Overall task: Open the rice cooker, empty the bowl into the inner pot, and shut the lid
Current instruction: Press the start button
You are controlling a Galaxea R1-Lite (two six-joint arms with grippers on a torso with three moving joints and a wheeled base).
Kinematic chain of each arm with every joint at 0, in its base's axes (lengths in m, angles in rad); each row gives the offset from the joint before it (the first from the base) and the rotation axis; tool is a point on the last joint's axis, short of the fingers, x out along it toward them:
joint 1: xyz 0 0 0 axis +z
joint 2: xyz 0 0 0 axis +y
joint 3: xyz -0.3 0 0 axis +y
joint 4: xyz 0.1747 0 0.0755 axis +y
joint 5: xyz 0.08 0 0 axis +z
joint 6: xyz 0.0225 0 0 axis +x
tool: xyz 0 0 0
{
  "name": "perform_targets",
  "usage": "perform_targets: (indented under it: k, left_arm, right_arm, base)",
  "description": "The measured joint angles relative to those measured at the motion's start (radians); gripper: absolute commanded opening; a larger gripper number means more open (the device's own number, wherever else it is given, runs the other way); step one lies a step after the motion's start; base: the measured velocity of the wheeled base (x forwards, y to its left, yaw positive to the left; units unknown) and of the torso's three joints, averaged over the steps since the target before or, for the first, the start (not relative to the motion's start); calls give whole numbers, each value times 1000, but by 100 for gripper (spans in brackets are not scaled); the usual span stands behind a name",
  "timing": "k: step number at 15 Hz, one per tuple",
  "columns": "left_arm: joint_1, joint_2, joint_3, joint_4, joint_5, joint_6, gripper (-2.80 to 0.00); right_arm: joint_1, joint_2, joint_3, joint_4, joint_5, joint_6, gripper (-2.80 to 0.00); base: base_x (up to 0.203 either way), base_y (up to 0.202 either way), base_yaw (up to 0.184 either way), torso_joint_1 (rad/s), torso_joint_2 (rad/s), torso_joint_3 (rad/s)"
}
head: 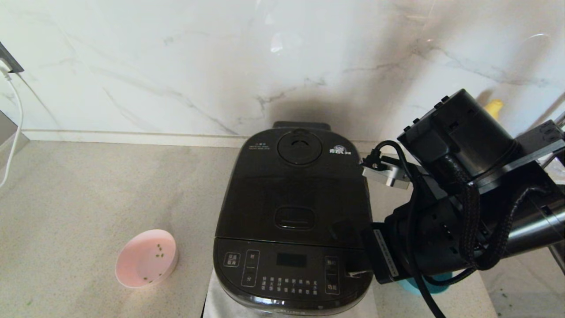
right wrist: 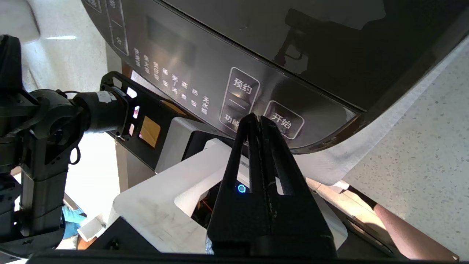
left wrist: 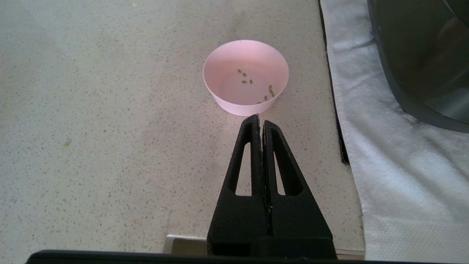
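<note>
The black rice cooker (head: 291, 269) stands in the middle of the counter with its lid (head: 295, 190) shut, so the inner pot is hidden. A pink bowl (head: 147, 258) holding a few green bits sits on the counter left of the cooker. My right gripper (right wrist: 256, 118) is shut and empty, its tips at the right end of the cooker's front button panel (right wrist: 238, 99). My left gripper (left wrist: 261, 119) is shut and empty, hovering just short of the pink bowl (left wrist: 245, 75); it is out of the head view.
A white cloth (left wrist: 395, 165) lies under the cooker. Part of a blue bowl (head: 426, 288) shows under my right arm, right of the cooker. The marble wall rises behind the cooker. A white cable (head: 15, 115) hangs at the far left.
</note>
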Motion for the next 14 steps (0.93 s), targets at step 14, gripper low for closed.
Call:
perform_targets:
  k: [14]
  left_arm:
    - [0, 0, 0, 0, 0, 0, -280]
  right_arm:
    - [-9, 9, 66, -59, 3, 0, -280]
  base:
    - [0, 0, 0, 0, 0, 0]
